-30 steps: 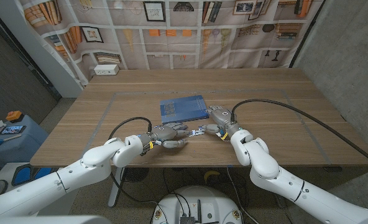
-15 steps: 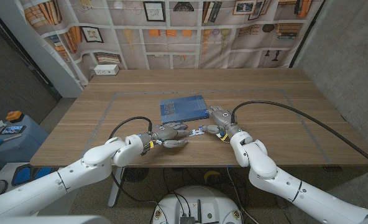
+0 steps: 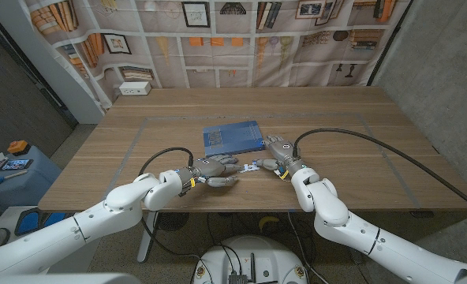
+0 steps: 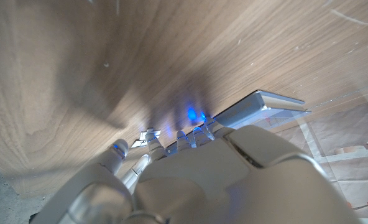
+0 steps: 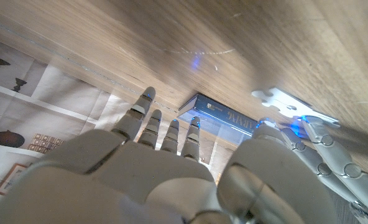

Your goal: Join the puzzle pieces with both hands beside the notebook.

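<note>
A blue notebook (image 3: 232, 138) lies at the middle of the wooden table (image 3: 352, 150). Just in front of its right corner, the white puzzle pieces (image 3: 249, 166) lie flat on the wood between my two hands. My left hand (image 3: 213, 170) reaches toward them from the left with fingers stretched out, its fingertips (image 5: 308, 122) at the pieces' (image 5: 285, 100) edge. My right hand (image 3: 280, 156) stands close on the other side, fingers apart, thumb near the pieces. In the left wrist view a bit of a puzzle piece (image 4: 148, 134) shows by my fingertips, with the notebook (image 4: 260, 106) beyond.
A black cable (image 3: 360, 136) runs across the right half of the table to my right wrist, another cable (image 3: 156, 155) loops to my left wrist. A printed bookshelf backdrop (image 3: 241, 31) hangs behind the table's far edge. Bare wood lies left and right of the hands.
My right hand has barely moved, and the puzzle pieces lie where they were. The left hand has stayed put.
</note>
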You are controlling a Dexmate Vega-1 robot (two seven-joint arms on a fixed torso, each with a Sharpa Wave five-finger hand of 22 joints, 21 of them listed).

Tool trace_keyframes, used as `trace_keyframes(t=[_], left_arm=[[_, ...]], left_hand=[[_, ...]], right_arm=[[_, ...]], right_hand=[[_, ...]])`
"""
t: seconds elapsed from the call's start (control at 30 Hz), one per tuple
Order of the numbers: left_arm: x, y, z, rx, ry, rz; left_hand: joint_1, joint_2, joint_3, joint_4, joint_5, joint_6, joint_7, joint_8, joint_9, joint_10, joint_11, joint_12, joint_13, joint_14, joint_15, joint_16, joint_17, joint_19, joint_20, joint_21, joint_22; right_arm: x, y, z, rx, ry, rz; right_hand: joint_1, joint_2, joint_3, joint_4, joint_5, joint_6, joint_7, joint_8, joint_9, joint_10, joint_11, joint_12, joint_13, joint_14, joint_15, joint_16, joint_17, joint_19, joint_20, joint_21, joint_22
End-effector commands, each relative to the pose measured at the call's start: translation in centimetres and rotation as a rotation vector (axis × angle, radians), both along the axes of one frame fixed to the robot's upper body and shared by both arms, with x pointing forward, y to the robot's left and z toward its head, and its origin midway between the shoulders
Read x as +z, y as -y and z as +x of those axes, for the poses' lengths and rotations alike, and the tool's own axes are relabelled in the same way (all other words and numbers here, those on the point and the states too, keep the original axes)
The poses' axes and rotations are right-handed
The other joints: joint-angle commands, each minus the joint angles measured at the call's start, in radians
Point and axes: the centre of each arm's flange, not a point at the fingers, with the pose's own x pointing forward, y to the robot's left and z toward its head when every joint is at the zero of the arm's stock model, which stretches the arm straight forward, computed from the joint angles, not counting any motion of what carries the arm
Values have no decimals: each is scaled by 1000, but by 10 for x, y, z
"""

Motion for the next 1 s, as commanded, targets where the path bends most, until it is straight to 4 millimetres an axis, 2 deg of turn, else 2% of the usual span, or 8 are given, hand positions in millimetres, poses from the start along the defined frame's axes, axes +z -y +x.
trace_keyframes(t=[0.03,1.0], left_arm=[[0,1,1,0,0,-1],[-2,0,-1,2,6,-10]], left_hand=[[9,112,11,0,2,72,65,3,2,2,-2,2,3,-21,-64,4,1,2,-114,2,1],[8,111,13,1,2,79,66,5,3,6,-1,3,3,-17,-64,5,1,4,-114,2,1]], right_arm=[[-5,1,3,-4,-5,-4],[-12,1,6,-16,6,-19]], right_hand=[[-12,2,-3,-1,7,-3,-4,-2,1,-4,0,3,2,-3,3,-3,1,-6,-1,0,3],[-32,6,-9,1,10,-11,-12,-11,2,-14,-5,5,0,-4,1,-5,-2,-11,-6,3,3]])
